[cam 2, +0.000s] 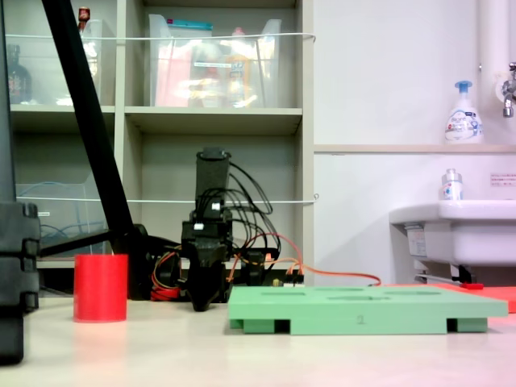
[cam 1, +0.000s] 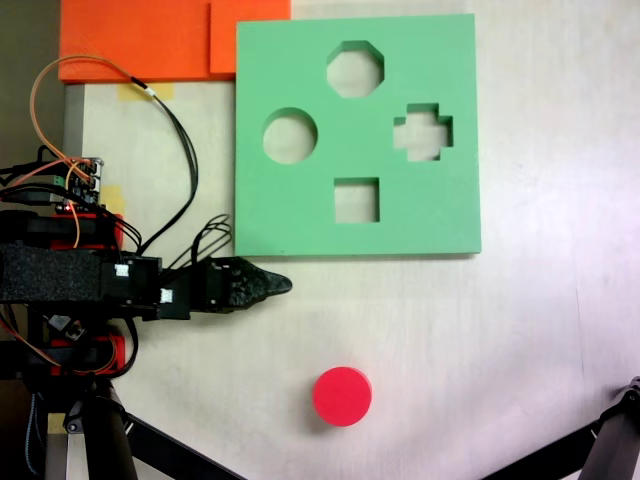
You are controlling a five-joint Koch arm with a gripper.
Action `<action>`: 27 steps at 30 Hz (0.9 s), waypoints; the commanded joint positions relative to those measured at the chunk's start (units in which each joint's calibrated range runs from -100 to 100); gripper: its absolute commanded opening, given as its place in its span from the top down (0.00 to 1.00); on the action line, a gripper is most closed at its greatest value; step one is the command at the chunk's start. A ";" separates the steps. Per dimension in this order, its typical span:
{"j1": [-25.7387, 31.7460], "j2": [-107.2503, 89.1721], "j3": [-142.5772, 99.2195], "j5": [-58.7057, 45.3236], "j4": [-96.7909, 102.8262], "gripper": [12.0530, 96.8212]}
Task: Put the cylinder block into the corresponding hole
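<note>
The cylinder block (cam 1: 342, 396) is a short bright red cylinder standing upright on the pale table, near the bottom of a fixed view; the side-on fixed view has the cylinder block (cam 2: 101, 288) at the left. The green foam board (cam 1: 300, 220) lies flat above it, and the circular hole (cam 1: 290, 136) is its left cut-out. My gripper (cam 1: 278, 285) points right just below the board's lower left corner, up and to the left of the block, touching neither. Its black jaws are part open with nothing between them. From the side the gripper (cam 2: 201, 305) points down near the tabletop.
The board also has an octagonal (cam 1: 356, 69), a cross-shaped (cam 1: 423, 132) and a square cut-out (cam 1: 357, 200). Orange foam sheets (cam 1: 140, 40) lie at the upper left. Arm base and wires (cam 1: 70, 200) fill the left side. Tripod legs (cam 1: 620, 440) cross the lower corners.
</note>
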 commanded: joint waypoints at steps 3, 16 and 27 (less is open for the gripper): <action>-0.05 -0.41 -0.88 0.15 -5.32 0.56; -0.15 -0.41 -0.88 0.24 -5.13 0.54; -0.05 -0.41 -0.88 22.37 40.71 0.56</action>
